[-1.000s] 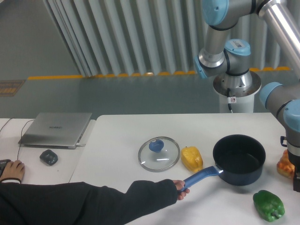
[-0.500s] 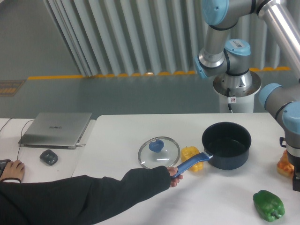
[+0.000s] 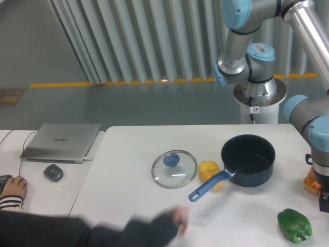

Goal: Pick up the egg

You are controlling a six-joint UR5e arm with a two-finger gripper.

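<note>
I see no egg in this view; it is hidden or out of frame. My gripper (image 3: 324,199) shows only as a dark block at the right edge of the frame. It hangs low over the table beside a bumpy orange bread-like item (image 3: 310,181). Its fingers are cut off by the frame edge, so I cannot tell whether they are open or shut.
A dark blue pot (image 3: 248,159) with a blue handle stands mid-right. A yellow pepper (image 3: 207,170) lies partly under the handle, next to a glass lid (image 3: 174,169). A green pepper (image 3: 294,225) lies front right. A person's blurred sleeve (image 3: 103,231) crosses the front. A laptop (image 3: 62,141) is at the left.
The person's hand slid the pot left and back, then let go of its handle and pulled back to the lower left. My arm barely moved.
</note>
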